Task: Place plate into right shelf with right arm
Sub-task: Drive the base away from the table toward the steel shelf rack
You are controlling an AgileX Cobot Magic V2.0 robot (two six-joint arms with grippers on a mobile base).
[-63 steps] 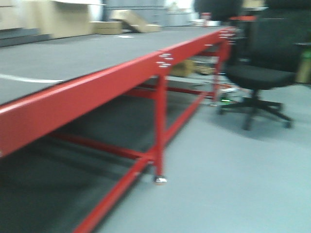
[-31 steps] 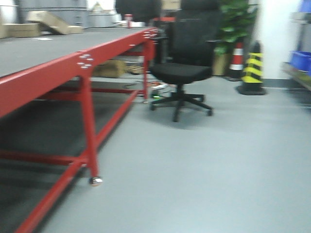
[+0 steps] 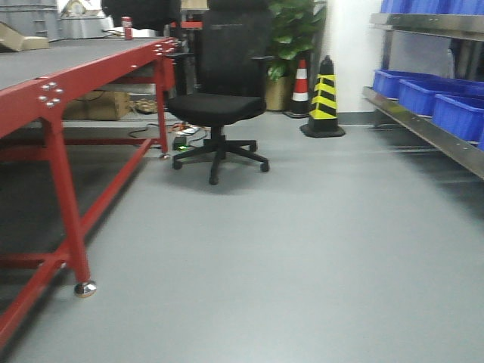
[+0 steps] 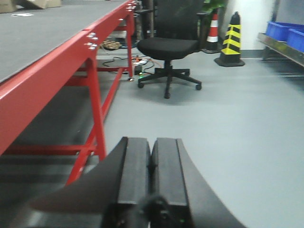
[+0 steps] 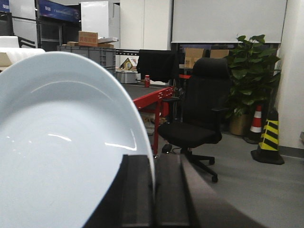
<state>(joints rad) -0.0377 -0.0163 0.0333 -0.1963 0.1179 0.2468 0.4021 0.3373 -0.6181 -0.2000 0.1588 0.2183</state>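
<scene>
A large white plate (image 5: 57, 142) fills the left of the right wrist view, held on edge. My right gripper (image 5: 154, 164) is shut on the plate's rim, one black finger on each side. My left gripper (image 4: 151, 147) is shut and empty, pointing out over the grey floor. A metal shelf (image 3: 423, 125) with blue bins (image 3: 457, 112) runs along the right of the front view. It also shows at the right edge of the left wrist view (image 4: 280, 45). Neither gripper shows in the front view.
A long red-framed table (image 3: 53, 98) stands on the left. A black office chair (image 3: 219, 106) sits ahead in the middle. A yellow-black cone (image 3: 324, 98), an orange cone (image 3: 300, 82) and a potted plant (image 3: 291, 34) stand at the back.
The front view has swung to the right: the red table slid to the left, the chair moved towards the middle, and the shelf with blue bins came into view on the right.
</scene>
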